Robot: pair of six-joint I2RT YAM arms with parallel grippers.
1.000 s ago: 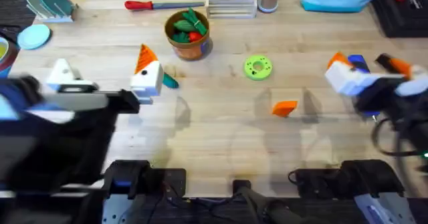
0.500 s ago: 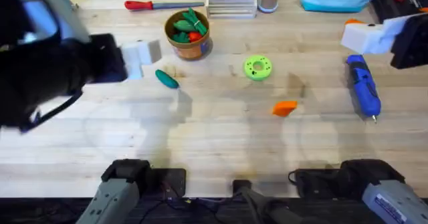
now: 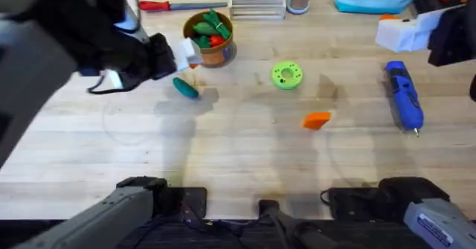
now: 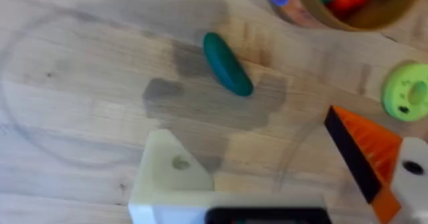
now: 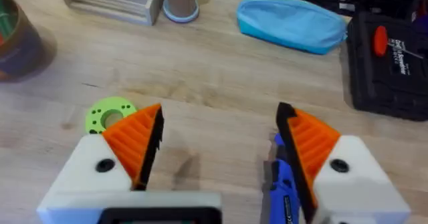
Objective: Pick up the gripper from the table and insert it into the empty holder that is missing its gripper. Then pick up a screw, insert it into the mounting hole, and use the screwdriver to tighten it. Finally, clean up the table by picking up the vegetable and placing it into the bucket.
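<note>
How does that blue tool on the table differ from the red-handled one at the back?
The blue screwdriver is thick-bodied and lies pointing toward the table's near edge; the red-handled screwdriver is slim and lies crosswise along the far edge. The blue one rests on the right side below the right gripper; the red one sits far left of it, beyond the bucket. Both lie flat, untouched.

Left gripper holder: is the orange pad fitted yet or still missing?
Missing. In the left wrist view the holder is bare white with an open mounting hole; the orange gripper lies on the table.

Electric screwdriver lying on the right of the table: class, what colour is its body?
Blue, seen best in the overhead view: the chunky pen-shaped electric screwdriver.
</note>
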